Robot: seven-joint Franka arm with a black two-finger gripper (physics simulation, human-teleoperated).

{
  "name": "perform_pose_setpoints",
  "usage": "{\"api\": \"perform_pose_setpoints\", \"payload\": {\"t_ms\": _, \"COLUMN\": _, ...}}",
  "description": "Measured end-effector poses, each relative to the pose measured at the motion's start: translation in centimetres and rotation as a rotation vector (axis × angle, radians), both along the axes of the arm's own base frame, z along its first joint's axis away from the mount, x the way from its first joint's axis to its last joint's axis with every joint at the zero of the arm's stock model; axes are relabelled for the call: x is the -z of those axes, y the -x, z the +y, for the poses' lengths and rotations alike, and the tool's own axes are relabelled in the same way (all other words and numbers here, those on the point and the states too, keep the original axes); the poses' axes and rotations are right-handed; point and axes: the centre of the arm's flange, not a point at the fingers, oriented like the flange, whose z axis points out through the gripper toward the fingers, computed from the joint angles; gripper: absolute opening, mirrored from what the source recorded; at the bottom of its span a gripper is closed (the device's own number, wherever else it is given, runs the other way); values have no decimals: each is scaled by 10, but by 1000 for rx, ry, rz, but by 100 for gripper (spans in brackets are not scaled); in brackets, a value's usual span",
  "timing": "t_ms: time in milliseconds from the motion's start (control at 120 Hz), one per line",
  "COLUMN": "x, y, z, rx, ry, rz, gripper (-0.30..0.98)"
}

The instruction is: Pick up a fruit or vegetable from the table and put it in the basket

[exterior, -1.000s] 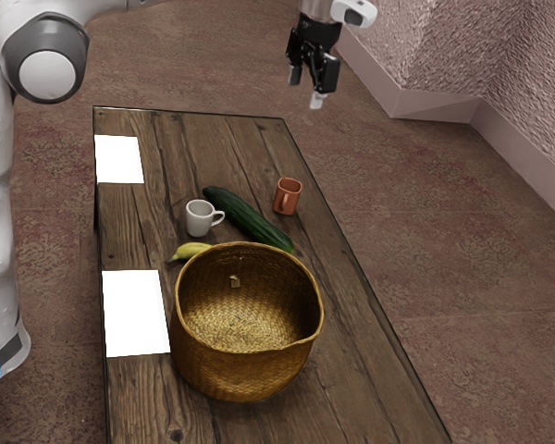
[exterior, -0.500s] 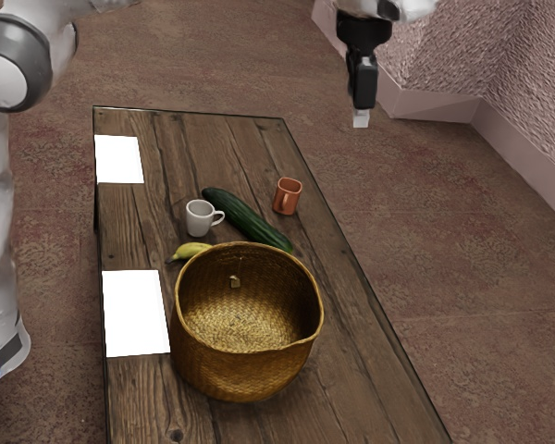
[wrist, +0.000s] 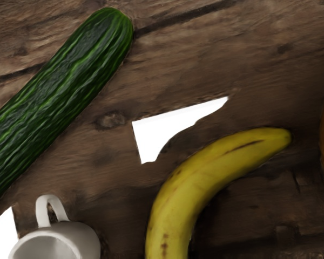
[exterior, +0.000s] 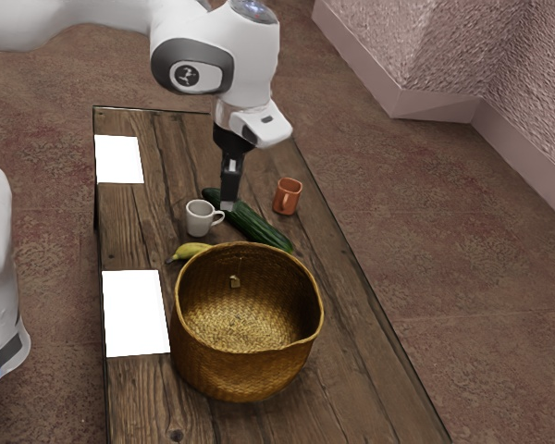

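My gripper [exterior: 228,205] is just above the middle of the exterior view, near the cucumber [exterior: 265,231]. I can't tell if it's spread or squeezed together.

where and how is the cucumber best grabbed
Probably around the middle of the cucumber, from straight above, closing across its narrow width: it lies flat, long and nearly straight, and the white mug sits close to one side.
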Motion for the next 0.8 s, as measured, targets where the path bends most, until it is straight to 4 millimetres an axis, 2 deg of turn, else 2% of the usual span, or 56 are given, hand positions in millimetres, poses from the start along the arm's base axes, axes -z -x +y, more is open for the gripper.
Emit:
{"api": "perform_pose_setpoints", "payload": {"t_ms": 175, "x": 25, "y": 0, "z": 10, "rx": 115, "ry": 3, "rz": -46, "gripper": 69}}
{"api": "perform_pose_setpoints", "payload": {"t_ms": 242, "x": 41, "y": 1, "z": 13, "rx": 158, "ry": -1, "rz": -46, "gripper": 69}}
{"api": "perform_pose_setpoints", "payload": {"t_ms": 308, "x": 60, "y": 2, "z": 26, "rx": 176, "ry": 9, "rz": -41, "gripper": 69}}
{"api": "perform_pose_setpoints", "payload": {"t_ms": 383, "x": 76, "y": 5, "z": 31, "rx": 210, "ry": 9, "rz": -35, "gripper": 69}}
{"api": "perform_pose_setpoints", "payload": {"t_ms": 525, "x": 86, "y": 5, "z": 30, "rx": 283, "ry": -1, "rz": -53, "gripper": 69}}
{"api": "perform_pose_setpoints", "payload": {"t_ms": 667, "x": 95, "y": 8, "z": 10, "rx": 380, "ry": -14, "rz": -57, "gripper": 69}}
{"api": "perform_pose_setpoints", "payload": {"t_ms": 800, "x": 107, "y": 11, "z": 14, "rx": 411, "ry": -8, "rz": -49, "gripper": 69}}
